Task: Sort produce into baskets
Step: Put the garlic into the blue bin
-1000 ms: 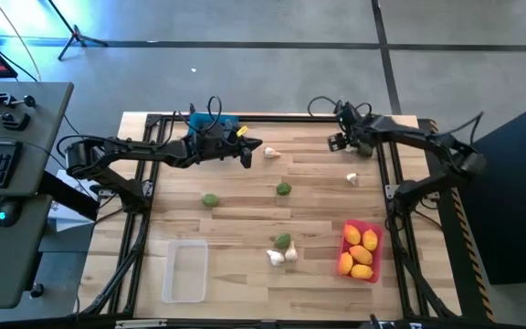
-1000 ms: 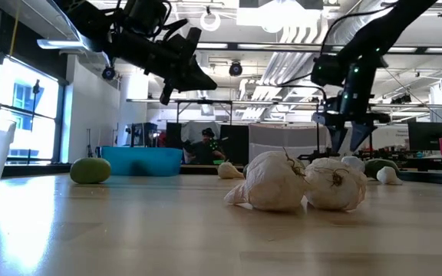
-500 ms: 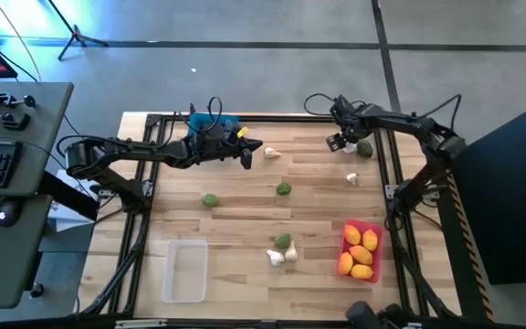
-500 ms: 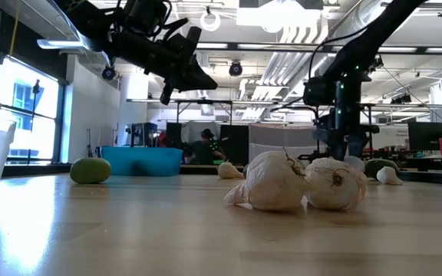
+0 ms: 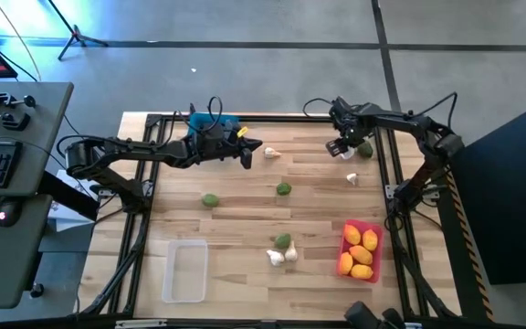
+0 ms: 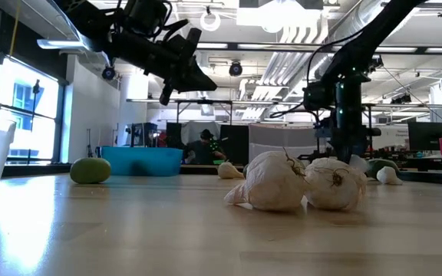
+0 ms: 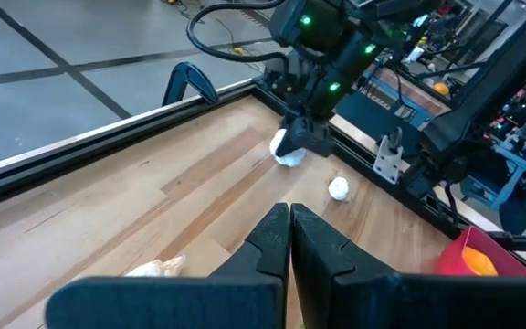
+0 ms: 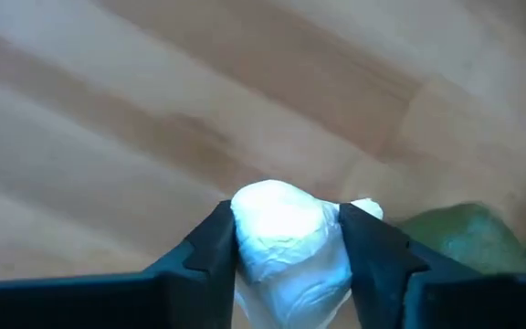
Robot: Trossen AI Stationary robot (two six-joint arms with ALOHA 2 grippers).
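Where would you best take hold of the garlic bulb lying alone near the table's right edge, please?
Probably across the rounded body of the lone garlic bulb, coming straight down from above. It lies apart from other produce on the bare table, so fingers could drop on either side; its tapered tip looks too thin to pinch.

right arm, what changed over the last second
The right gripper came down at the table's far right corner and closed its fingers around a white garlic bulb lying beside a green fruit. The left gripper stayed shut and raised by the blue basket; the other produce did not move.
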